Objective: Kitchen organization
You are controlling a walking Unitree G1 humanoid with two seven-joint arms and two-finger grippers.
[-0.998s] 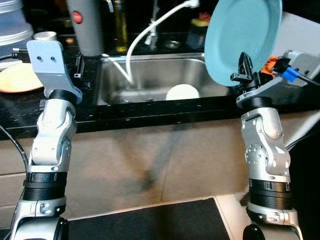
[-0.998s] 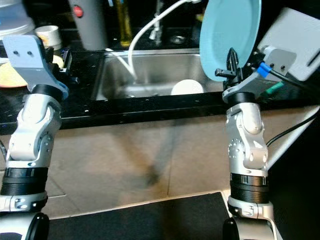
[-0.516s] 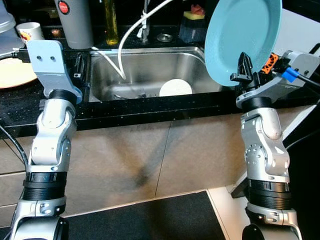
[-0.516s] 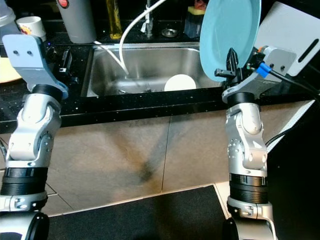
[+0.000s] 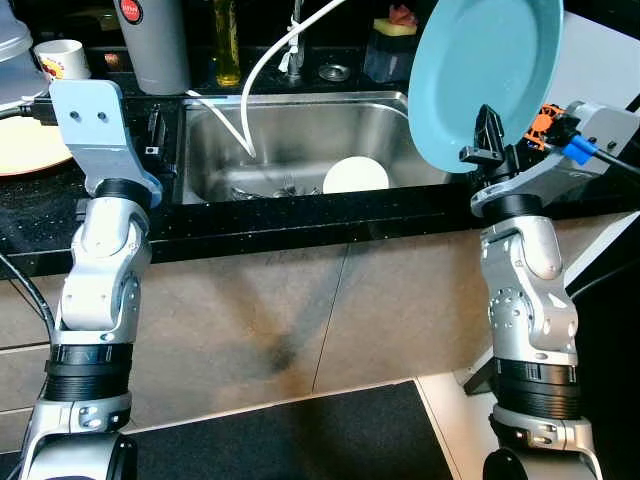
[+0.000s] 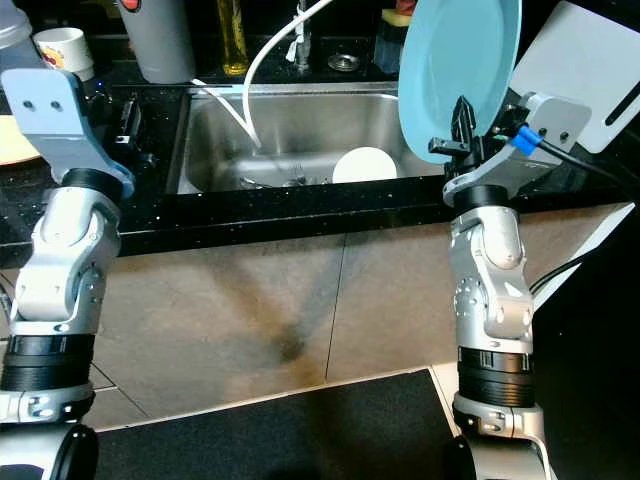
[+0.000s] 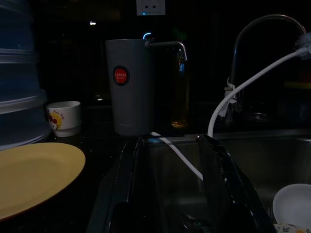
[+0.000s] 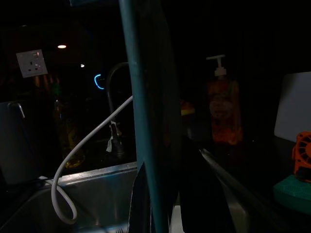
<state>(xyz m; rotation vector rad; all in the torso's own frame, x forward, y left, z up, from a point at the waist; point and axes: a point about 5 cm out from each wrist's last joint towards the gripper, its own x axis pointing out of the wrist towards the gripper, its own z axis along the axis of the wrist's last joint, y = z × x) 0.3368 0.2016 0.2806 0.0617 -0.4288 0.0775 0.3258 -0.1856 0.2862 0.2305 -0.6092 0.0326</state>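
Left eye view: I have the right tool [image 5: 489,135] raised over the right end of the sink [image 5: 300,130], its black fingers clamped on the lower rim of a teal plate [image 5: 487,70]. The plate stands nearly upright, tilted a little, above the counter [image 5: 300,225] edge. In the right wrist view the plate [image 8: 146,121] shows edge-on between the two fingers [image 8: 141,204].

The left tool [image 7: 170,194] hangs over the counter just left of the sink, holding nothing; in the left wrist view its fingers stand apart, with the basin seen between them.

In the sink lies a white bowl [image 5: 355,176] near the front wall, beside some cutlery I can't make out. A white hose [image 5: 262,75] loops from the tap down into the basin. Behind the sink stand a grey tumbler [image 5: 155,45] with a red badge, an oil bottle [image 5: 226,45] and a sponge holder [image 5: 390,55]. A yellow plate [image 5: 30,145] rests on the counter at far left, a small white cup [image 5: 62,58] behind it. A white board [image 6: 590,70] leans at right.
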